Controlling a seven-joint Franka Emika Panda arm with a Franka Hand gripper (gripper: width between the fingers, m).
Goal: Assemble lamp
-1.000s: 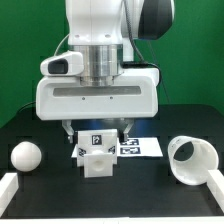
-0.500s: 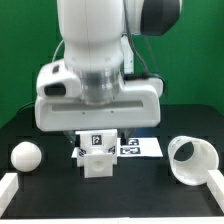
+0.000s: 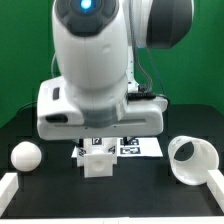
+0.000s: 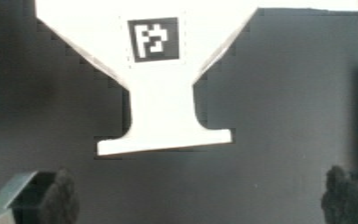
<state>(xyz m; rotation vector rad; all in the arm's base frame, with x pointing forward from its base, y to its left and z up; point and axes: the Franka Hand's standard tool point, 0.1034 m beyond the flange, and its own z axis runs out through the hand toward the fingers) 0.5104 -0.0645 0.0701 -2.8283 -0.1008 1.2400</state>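
Observation:
The white lamp base [image 3: 97, 163] stands mid-table with a tag on top. In the wrist view it is the white tagged shape [image 4: 158, 90] ahead of my fingers. My gripper [image 3: 101, 134] hangs just above and in front of the base. Its fingers [image 4: 41, 200] are spread wide at the frame's two corners, with only black table between them [image 4: 197, 205]. The round white bulb [image 3: 25, 155] lies at the exterior view's left. The white cone shade [image 3: 192, 160] lies on its side at the exterior view's right, its open mouth facing the camera.
The marker board [image 3: 146, 148] lies flat just behind the base, partly under my hand. White border rails sit at the table's front corners, one at the exterior view's left [image 3: 9, 188] and one at its right [image 3: 214, 186]. A green backdrop stands behind.
My arm has leaned forward and the hand has come down a little over the base. The base, bulb and shade have not moved.

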